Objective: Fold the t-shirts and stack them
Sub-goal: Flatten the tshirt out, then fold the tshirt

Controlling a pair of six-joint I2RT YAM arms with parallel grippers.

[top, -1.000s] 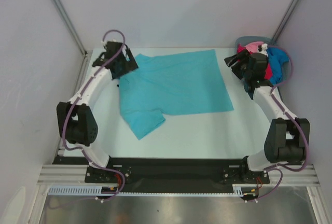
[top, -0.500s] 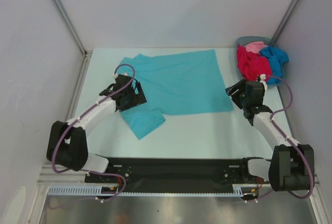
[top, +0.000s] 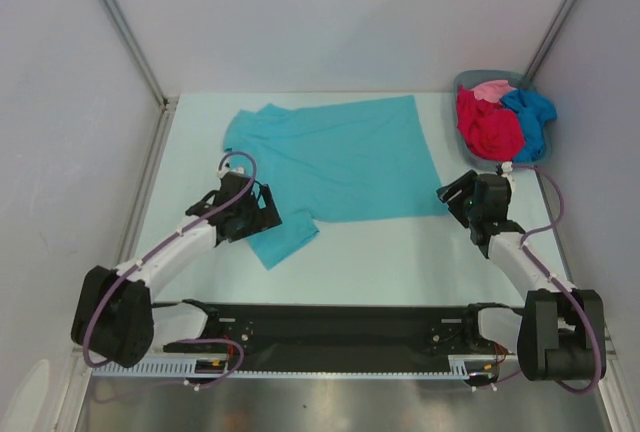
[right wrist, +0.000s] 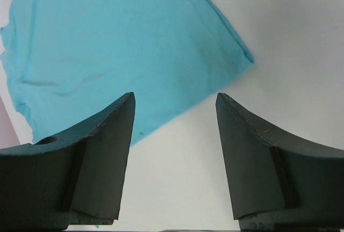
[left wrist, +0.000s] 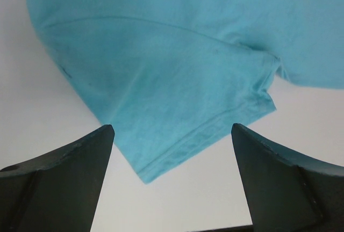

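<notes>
Teal tee [top: 335, 157] flat on table [top: 400, 252], hem right. Left gripper [top: 258, 214] spread wide, empty, over near sleeve. Right gripper [top: 455, 197] likewise spread, empty, at near-right hem corner. Other tees [top: 490, 124] heaped in basket [top: 468, 79], far right.

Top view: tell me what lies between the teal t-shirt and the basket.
Nothing: only a bare strip of table separates the teal t-shirt from the basket, shown in the top view.

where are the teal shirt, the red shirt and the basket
teal shirt [top: 340, 157], top view, middle of its body
red shirt [top: 485, 124], top view, middle of the bunched cloth
basket [top: 468, 80], top view, far left rim
</notes>
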